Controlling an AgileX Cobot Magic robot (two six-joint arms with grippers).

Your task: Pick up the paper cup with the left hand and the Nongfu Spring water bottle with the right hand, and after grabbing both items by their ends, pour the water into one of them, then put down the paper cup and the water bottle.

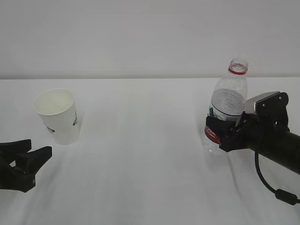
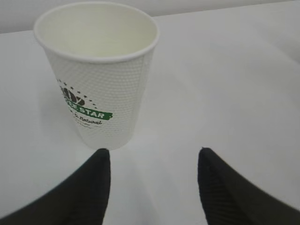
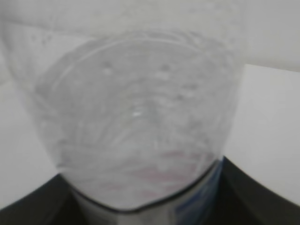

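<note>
Exterior view: the right hand [image 1: 224, 132] has its jaws clenched around the Nongfu Spring water bottle [image 1: 227, 104], upright, well right of the paper cup [image 1: 57, 115] on the bench [image 1: 140, 154].

Left wrist view: the left hand [image 2: 152, 161] hangs released just short of the cup, so closing in comes next, likely.

Right wrist view: only the bottle; nothing obstructs.

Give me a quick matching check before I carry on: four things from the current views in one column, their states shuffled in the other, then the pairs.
Things:
1. paper cup
2. Nongfu Spring water bottle
3. left gripper
4. right gripper

States:
A. jaws around a clear ribbed body
B. upright, capless, red neck ring
C. jaws open, short of the cup, nothing between them
D. standing free on the table, looks empty

Pairs: 1-D, 2-B, 3-C, 4-A
</note>
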